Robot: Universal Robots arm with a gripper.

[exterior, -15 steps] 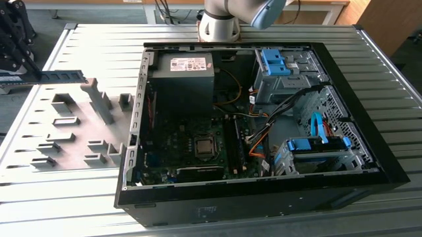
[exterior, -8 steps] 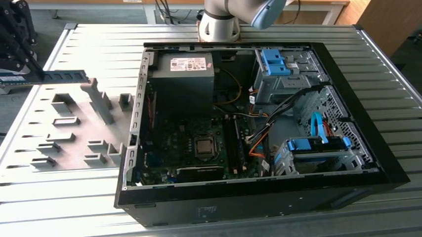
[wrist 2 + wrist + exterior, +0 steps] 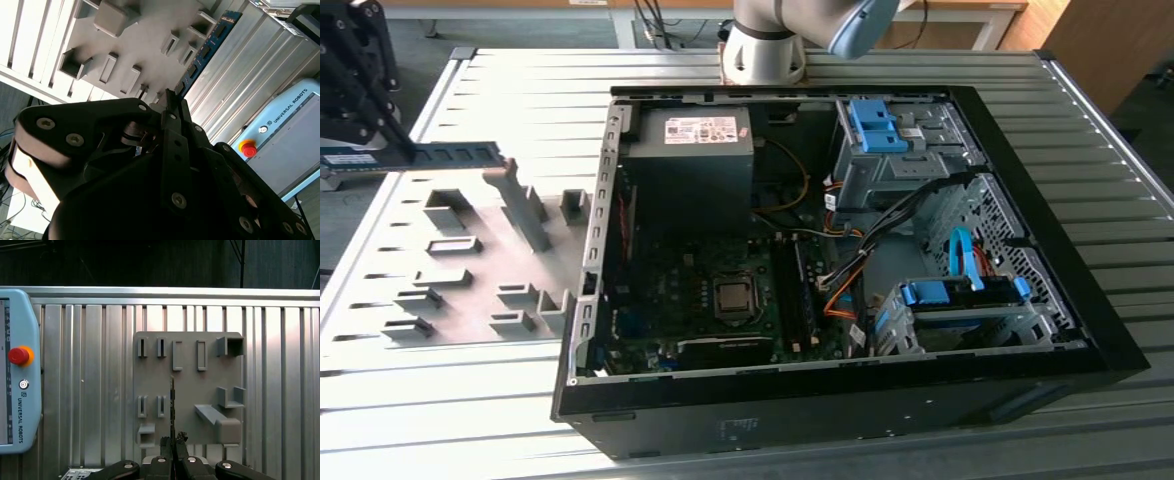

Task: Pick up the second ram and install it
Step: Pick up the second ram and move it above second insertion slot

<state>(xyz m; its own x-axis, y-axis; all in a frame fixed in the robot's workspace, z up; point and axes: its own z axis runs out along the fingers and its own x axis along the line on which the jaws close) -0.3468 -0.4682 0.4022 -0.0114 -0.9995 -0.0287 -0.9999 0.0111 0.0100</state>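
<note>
Second ram (image 3: 454,153) level in end effector (image 3: 173,442)

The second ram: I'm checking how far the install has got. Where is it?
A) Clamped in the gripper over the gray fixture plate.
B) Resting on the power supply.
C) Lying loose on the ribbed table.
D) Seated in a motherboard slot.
A: the gripper is shut on the second ram, which shows edge-on over the gray fixture plate in the first wrist view, and the exterior view puts it outside the computer case.
</note>
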